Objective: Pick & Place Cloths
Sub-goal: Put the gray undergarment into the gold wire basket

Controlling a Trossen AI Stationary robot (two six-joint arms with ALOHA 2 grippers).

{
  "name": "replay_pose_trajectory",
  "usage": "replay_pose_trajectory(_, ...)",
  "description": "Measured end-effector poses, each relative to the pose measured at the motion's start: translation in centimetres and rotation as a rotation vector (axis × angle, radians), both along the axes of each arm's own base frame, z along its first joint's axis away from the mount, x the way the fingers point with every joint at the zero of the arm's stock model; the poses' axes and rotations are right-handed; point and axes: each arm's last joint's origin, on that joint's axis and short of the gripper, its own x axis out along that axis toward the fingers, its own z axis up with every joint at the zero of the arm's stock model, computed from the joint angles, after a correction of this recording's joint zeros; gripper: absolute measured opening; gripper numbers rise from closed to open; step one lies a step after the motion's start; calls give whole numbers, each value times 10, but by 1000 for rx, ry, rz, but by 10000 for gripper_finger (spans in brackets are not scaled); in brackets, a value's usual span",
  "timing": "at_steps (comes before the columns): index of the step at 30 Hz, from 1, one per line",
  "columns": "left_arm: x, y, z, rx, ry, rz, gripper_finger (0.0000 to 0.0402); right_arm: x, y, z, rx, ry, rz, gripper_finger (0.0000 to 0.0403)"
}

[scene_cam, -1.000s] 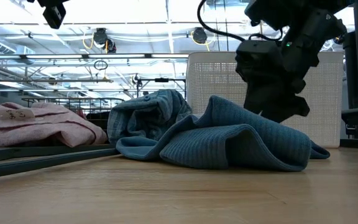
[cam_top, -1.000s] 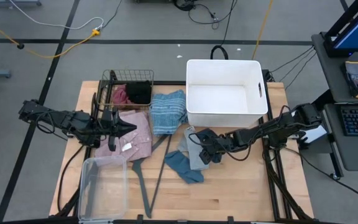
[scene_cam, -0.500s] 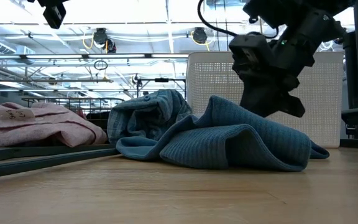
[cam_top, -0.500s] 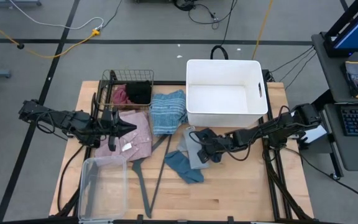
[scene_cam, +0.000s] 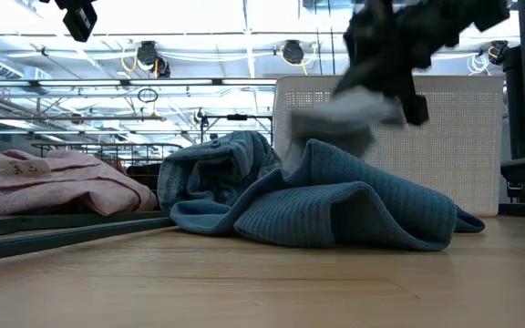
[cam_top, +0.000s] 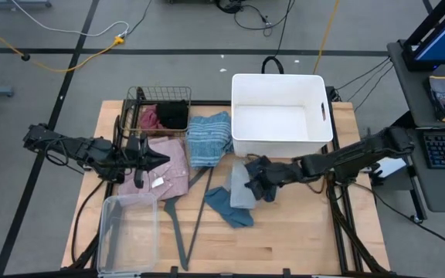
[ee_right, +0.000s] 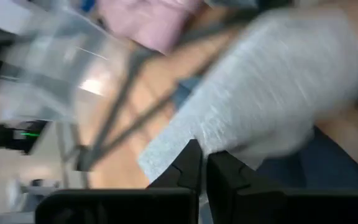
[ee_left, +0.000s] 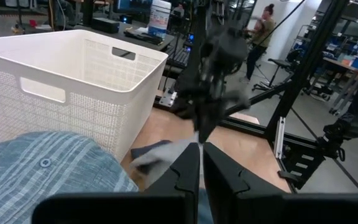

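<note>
Now the right gripper (cam_top: 259, 179) is clamped on the pale grey cloth (cam_top: 242, 188), lifting it above the teal cloth (cam_top: 226, 206), just in front of the white bin (cam_top: 280, 116); the left gripper (cam_top: 164, 159), fingers together, waits over the pink shirt (cam_top: 164, 174).

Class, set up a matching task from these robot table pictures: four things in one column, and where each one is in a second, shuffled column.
Things:
1. pale grey cloth
2. pink checked shirt
3. maroon cloth
4. blue striped shirt

Places:
A. in the wire basket
B. beside the white bin
C. under the left end effector
D. pinched by the right end effector

Pairs: 1-D, 2-C, 3-A, 4-B
</note>
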Motion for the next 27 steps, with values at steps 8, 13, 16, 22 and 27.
replay_pose_trajectory(8,0,-1,1,-39,-7,-26,21,-19,-2,63,-90,-400,134,1)
replay_pose_trajectory(13,2,-3,4,-124,-46,-75,21,-30,-3,96,-168,-665,217,1)
replay_pose_trajectory(16,8,-6,7,-163,-78,-116,21,-36,-3,109,-207,-784,251,1)
replay_pose_trajectory(22,32,-17,12,-245,-158,-230,21,-41,-2,123,-279,-947,326,0)
replay_pose_trajectory(27,57,-27,10,-342,-216,-289,21,-43,-1,127,-339,-1011,376,0)
